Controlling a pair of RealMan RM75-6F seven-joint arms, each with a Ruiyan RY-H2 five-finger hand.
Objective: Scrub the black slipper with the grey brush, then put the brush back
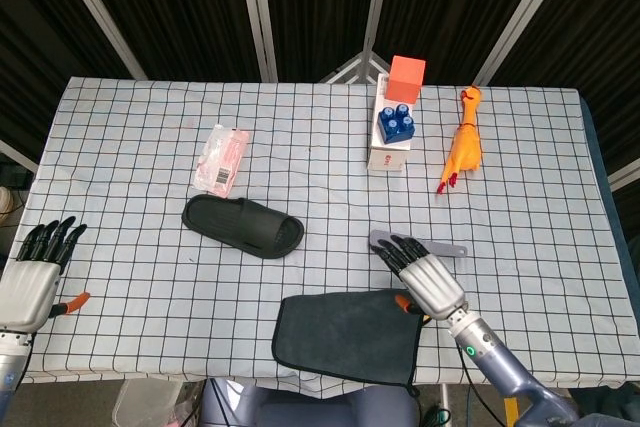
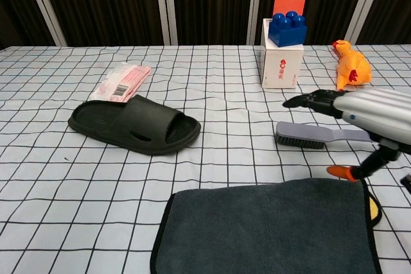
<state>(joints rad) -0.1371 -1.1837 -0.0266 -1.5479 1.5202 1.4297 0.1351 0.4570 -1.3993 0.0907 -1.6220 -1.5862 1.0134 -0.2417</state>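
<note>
right hand (image 1: 423,274) first, from the head view: it hovers over the grey brush (image 1: 445,248) with fingers spread and straight, holding nothing. the brush lies under my fingertips, its long axis running left to right, bristle head toward the left and handle tail poking out to the right. the black slipper (image 1: 243,224) sits well apart to the left, toe end pointing right and near. my left hand (image 1: 32,278) waits at the near left edge, fingers apart, empty, much further from the brush.

from the chest view: my right hand (image 2: 372,112) hangs above the handle, while the brush (image 2: 308,135) head shows bare to the left. i judge the grasp needs a drop straight down, fingers closing across the handle.
</note>
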